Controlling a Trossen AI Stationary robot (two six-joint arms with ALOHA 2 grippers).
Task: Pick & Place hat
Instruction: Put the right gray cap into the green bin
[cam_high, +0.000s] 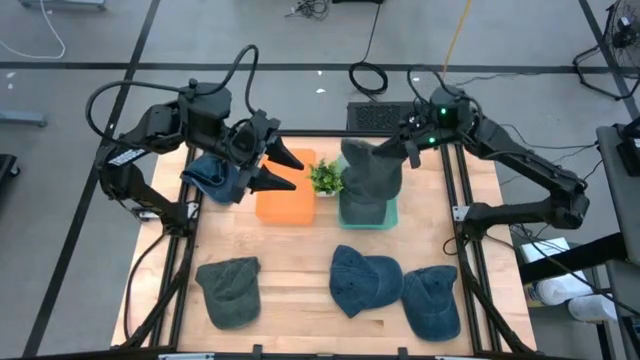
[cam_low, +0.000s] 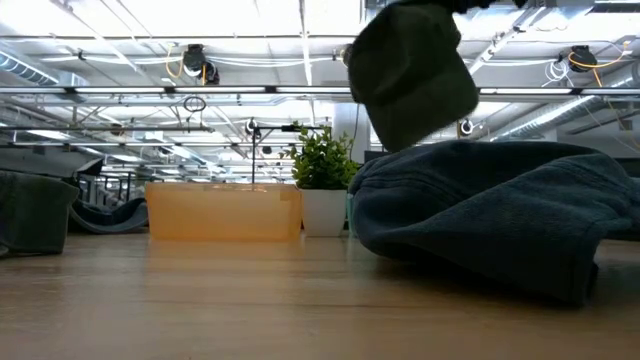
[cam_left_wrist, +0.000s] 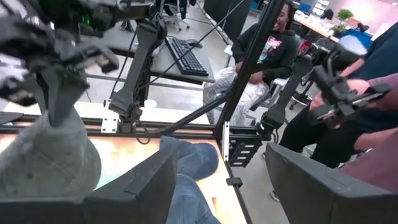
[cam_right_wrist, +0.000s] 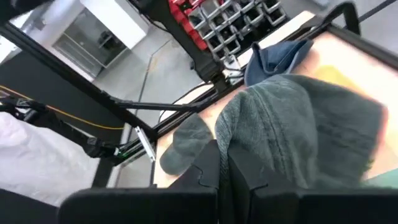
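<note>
My right gripper (cam_high: 402, 152) is shut on a grey-green hat (cam_high: 368, 178), which hangs over the green bin (cam_high: 388, 218) and shows high up in the low view (cam_low: 415, 70). My left gripper (cam_high: 285, 168) is open and hovers over the orange bin (cam_high: 285, 205), touching nothing. A blue hat (cam_high: 213, 175) lies under the left arm, beside the orange bin. A grey-green hat (cam_high: 230, 290) and two blue hats (cam_high: 363, 280) (cam_high: 435, 300) lie flat on the table near its front edge. My right gripper pinches a bunched fold of the grey-green hat's cloth at its top (cam_right_wrist: 249, 134) between both fingers (cam_right_wrist: 239, 177). It comes slanting down from the table's far right. The hat hangs below the fingers, lifted over the green bin, and its lowest edge (cam_low: 425, 140) shows free in the low view.
A small potted plant (cam_high: 325, 178) stands between the two bins. Metal frame rails run along the table's left and right sides (cam_high: 465, 250). Bare wood lies between the bins and the front row of hats. People sit beyond the table (cam_left_wrist: 267, 43).
</note>
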